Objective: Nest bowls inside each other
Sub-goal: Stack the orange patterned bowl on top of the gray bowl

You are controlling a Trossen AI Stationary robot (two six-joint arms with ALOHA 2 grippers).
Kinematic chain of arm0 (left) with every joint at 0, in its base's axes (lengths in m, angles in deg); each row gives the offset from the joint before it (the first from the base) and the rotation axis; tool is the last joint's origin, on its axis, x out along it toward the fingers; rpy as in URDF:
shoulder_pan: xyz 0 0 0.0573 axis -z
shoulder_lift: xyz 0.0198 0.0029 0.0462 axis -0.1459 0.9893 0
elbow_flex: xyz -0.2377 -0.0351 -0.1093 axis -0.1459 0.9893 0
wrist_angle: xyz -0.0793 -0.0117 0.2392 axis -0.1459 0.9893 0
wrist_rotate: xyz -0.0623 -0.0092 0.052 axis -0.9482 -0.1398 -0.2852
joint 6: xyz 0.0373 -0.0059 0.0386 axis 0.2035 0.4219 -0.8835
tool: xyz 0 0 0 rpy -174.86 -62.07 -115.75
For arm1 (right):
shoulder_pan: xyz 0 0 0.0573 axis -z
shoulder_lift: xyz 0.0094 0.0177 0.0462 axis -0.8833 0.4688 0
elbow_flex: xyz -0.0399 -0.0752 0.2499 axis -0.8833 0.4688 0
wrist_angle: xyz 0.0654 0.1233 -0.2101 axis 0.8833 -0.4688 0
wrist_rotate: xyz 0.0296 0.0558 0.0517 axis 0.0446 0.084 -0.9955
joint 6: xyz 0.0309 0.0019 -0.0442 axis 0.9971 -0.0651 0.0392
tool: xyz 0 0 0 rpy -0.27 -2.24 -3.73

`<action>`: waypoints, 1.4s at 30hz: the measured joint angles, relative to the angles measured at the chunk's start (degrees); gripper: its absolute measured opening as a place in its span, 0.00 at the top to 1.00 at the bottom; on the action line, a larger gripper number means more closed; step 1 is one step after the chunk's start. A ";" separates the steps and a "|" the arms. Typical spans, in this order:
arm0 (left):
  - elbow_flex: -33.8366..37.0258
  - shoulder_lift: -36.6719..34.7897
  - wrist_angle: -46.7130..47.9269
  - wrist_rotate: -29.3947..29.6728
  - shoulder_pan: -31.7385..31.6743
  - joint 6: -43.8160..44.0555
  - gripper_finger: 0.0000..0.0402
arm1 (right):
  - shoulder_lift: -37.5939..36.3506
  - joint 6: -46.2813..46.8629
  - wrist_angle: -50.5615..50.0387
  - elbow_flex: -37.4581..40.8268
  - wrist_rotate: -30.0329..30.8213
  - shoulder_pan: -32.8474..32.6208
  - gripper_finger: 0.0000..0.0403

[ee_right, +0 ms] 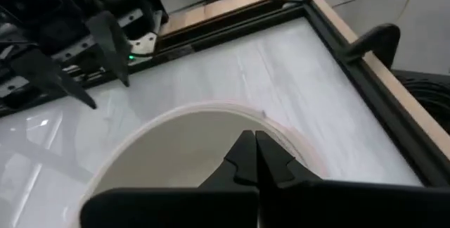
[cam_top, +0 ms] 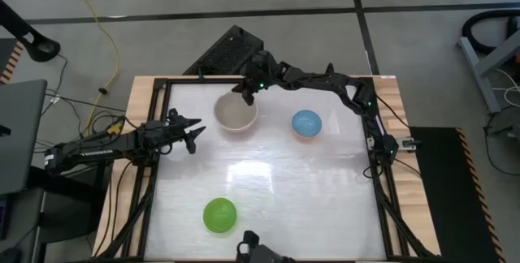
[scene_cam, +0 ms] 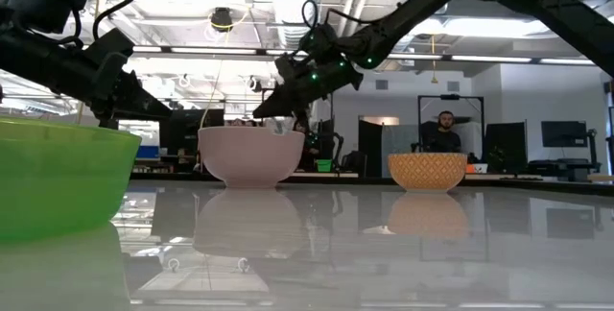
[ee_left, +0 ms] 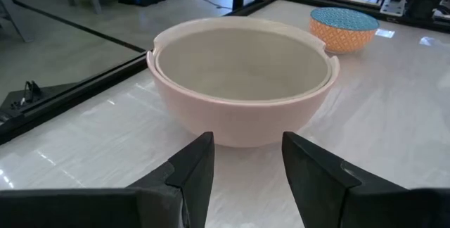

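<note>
A pale pink-cream bowl [cam_top: 236,114] stands at the table's far middle, and a grey-beige bowl [ee_left: 242,70] sits inside it with its rim a little off-centre. The light blue bowl [cam_top: 306,122], orange-patterned outside [scene_cam: 427,171], stands to its right. The bright green bowl [cam_top: 219,215] stands near the front edge. My right gripper [ee_right: 254,150] is shut and slants down over the far rim of the nested pair. My left gripper [ee_left: 242,159] stands open just left of that pair, pointing at it, with nothing between its fingers. My right gripper has its shut fingertips [scene_cam: 276,119] right at the far rim of the nested bowls [ee_right: 232,108], coming from the far side and slanting down. I cannot tell whether they touch the rim or the inner bowl.
A black frame [cam_top: 382,165] rims the white tabletop, and a black box [cam_top: 231,48] lies beyond its far edge. Open tabletop lies in the middle between the bowls [cam_top: 268,174]. A person [scene_cam: 444,133] sits in the room behind.
</note>
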 joint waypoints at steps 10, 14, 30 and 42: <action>0.02 -0.01 0.00 -0.02 0.00 0.02 0.61 | -1.71 -3.47 -10.74 -0.02 -1.36 -2.64 1.00; 0.00 -0.02 0.00 -0.03 0.00 0.02 0.61 | -3.93 -7.53 -17.35 0.00 4.44 -7.28 1.00; 0.00 -0.02 0.00 -0.01 0.00 0.02 0.61 | -12.82 -9.17 -36.30 -0.07 16.41 -27.86 0.99; 0.01 -0.02 0.00 -0.01 0.00 0.02 0.61 | -19.97 0.69 -58.49 0.70 34.35 -39.22 0.98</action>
